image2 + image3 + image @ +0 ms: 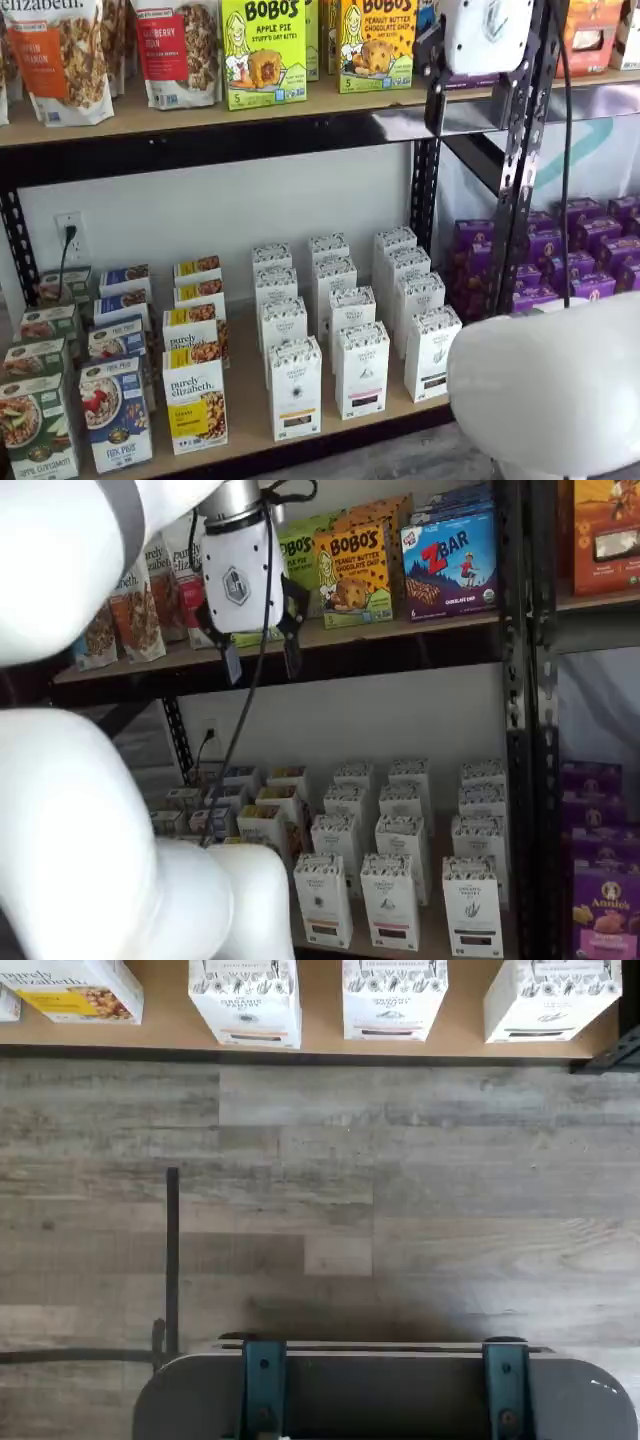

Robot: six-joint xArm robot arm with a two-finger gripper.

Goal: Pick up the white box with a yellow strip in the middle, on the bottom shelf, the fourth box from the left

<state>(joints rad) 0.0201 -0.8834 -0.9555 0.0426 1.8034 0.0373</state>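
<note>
Your gripper (262,658) hangs high before the upper shelf, its two black fingers (231,664) spread apart and holding nothing. The white box (296,390) stands upright at the front edge of the bottom shelf (250,435), just beside the purely elizabeth box (197,406), well below the gripper.

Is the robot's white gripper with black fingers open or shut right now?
Open. In a shelf view the white gripper with two black fingers hangs high by the upper shelf, a clear gap between the fingers and nothing held in them.
</note>
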